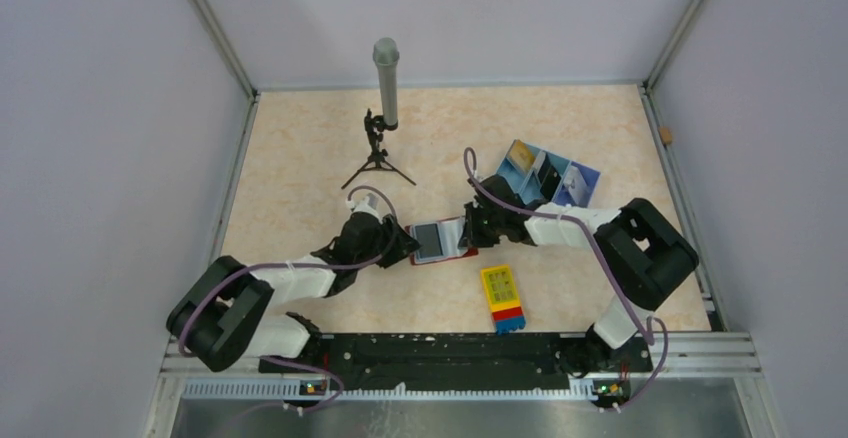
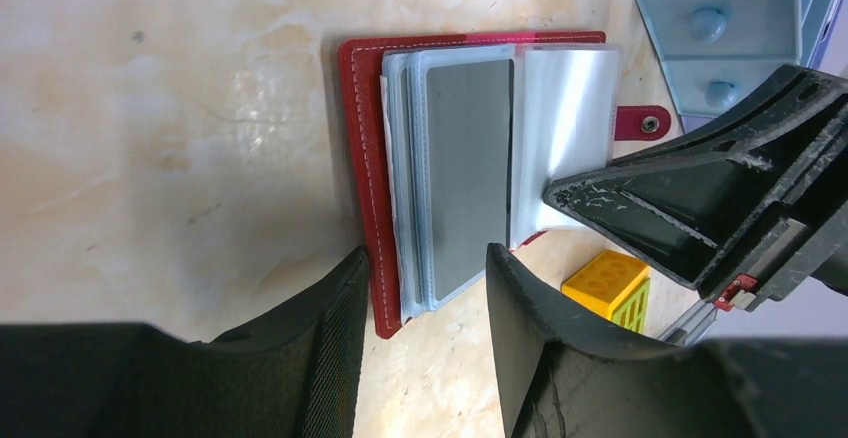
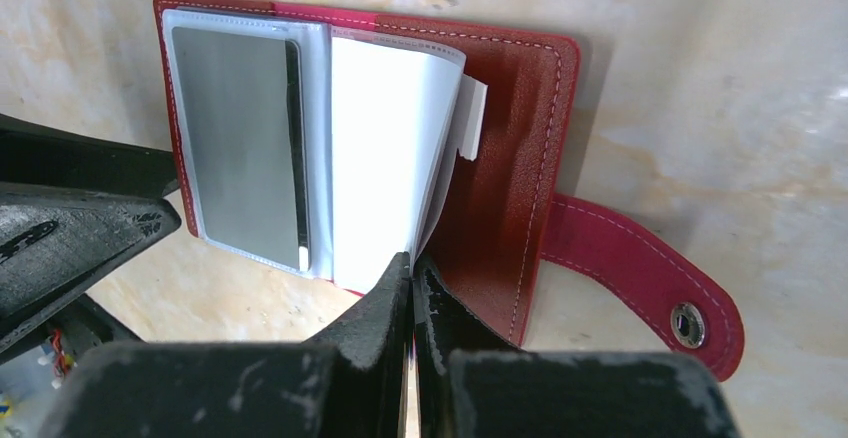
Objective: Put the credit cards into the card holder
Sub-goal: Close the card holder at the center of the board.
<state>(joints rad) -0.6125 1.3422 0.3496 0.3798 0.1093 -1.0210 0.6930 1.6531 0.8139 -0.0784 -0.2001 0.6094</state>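
**Card holder lies open between the two claws**

From above, the card holder [image 1: 440, 241] lies spread open on the worktop [image 1: 300, 158]. The left claw [image 1: 405, 250] is at its left edge and the right claw [image 1: 470, 230] at its right edge. Bare worktop lies beyond the holder's far side. A blue tray [image 1: 545, 173] sits behind and to the right of it, and a yellow, red and blue block [image 1: 502, 298] sits nearer than it, apart from it. A small stand [image 1: 383, 108] is well beyond the holder to the left.

The left wrist view shows the left claw [image 2: 425, 308] partly open. Its fingers [image 2: 335, 358] straddle the holder's near edge, and I cannot tell whether they touch it. A dark card [image 2: 468, 173] sits in the top pocket. The right claw [image 2: 560, 193] comes in from the closure tab's [image 2: 640, 121] side.

The right wrist view shows the right claw [image 3: 410, 278] pinched tight on the edge of a clear sleeve [image 3: 385, 148], lifting it off the red cover. The dark card [image 3: 240, 148] lies on the other page.
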